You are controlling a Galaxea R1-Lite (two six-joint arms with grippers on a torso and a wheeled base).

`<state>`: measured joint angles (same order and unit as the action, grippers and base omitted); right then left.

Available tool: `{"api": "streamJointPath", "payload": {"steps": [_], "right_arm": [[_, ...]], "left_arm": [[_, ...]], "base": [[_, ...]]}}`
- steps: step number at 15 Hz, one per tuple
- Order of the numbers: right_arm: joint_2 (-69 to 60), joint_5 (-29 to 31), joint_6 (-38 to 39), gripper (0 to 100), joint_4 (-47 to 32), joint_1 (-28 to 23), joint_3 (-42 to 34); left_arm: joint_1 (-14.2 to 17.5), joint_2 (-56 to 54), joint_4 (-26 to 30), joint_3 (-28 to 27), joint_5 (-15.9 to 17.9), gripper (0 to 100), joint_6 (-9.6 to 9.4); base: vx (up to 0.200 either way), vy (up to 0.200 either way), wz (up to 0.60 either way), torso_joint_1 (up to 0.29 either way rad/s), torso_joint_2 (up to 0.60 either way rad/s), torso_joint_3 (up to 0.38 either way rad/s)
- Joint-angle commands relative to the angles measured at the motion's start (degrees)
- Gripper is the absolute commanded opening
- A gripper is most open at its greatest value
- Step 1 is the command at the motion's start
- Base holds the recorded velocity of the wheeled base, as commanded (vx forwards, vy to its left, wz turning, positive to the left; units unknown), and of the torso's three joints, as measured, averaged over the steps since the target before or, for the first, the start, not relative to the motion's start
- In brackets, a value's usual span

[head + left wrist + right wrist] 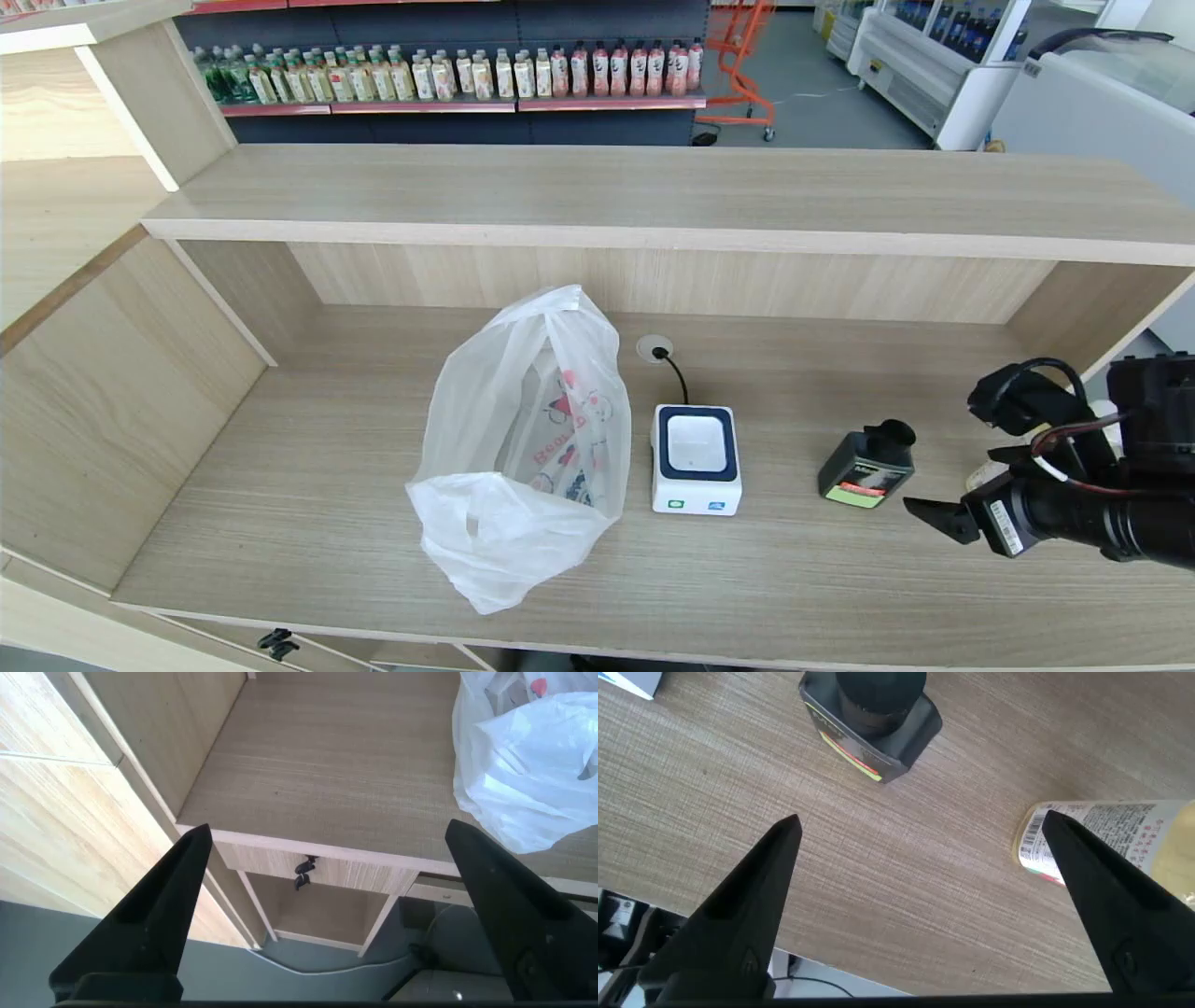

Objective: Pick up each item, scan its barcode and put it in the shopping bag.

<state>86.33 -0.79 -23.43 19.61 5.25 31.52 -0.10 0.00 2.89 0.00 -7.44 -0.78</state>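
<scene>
A translucent white shopping bag point(518, 448) stands open on the wooden counter point(308, 523), with red and blue print on it. Right of it sits the white barcode scanner point(695, 457) with a dark-framed window. Further right, a black bottle point(866, 464) with a red and green label stands upright, also seen from above point(870, 719). A pale bottle with a white barcode label point(1106, 845) lies on its side by the right arm. My right gripper point(948, 495) hovers open just right of the black bottle, fingers point(766, 887) empty. My left gripper point(329, 833) hangs open off the counter's front left edge, near the bag point(533, 765).
A raised ledge point(653, 201) and side walls point(112, 392) box in the counter at the back and both sides. The scanner's cable runs into a grommet hole point(655, 350) behind it. A drawer with a dark handle point(303, 870) sits under the front edge.
</scene>
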Motion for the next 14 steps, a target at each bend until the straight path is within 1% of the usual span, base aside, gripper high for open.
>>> {"api": "streamJointPath", "payload": {"steps": [1,3,7,10,14], "right_arm": [[5.2,-0.7,-1.4,100,1.6,0.2,0.6],[6.8,-2.1,-1.5,100,2.5,0.2,1.4],[12.0,-3.3,-1.4,100,3.8,2.1,6.6],[14.7,-5.4,-1.4,100,7.0,3.5,6.9],[18.0,-5.5,-1.4,100,11.2,5.0,7.1]], "left_arm": [[0.0,0.0,0.0,0.0,0.0,100,-0.01],[0.0,0.0,0.0,0.0,0.0,100,-0.01],[0.0,0.0,0.0,0.0,0.0,100,-0.01],[0.0,0.0,0.0,0.0,0.0,100,-0.01],[0.0,0.0,0.0,0.0,0.0,100,-0.01]], "base": [[0.000,0.000,0.00,0.000,0.00,0.000],[0.000,0.000,0.00,0.000,0.00,0.000],[0.000,0.000,0.00,0.000,0.00,0.000],[0.000,0.000,0.00,0.000,0.00,0.000],[0.000,0.000,0.00,0.000,0.00,0.000]]}}
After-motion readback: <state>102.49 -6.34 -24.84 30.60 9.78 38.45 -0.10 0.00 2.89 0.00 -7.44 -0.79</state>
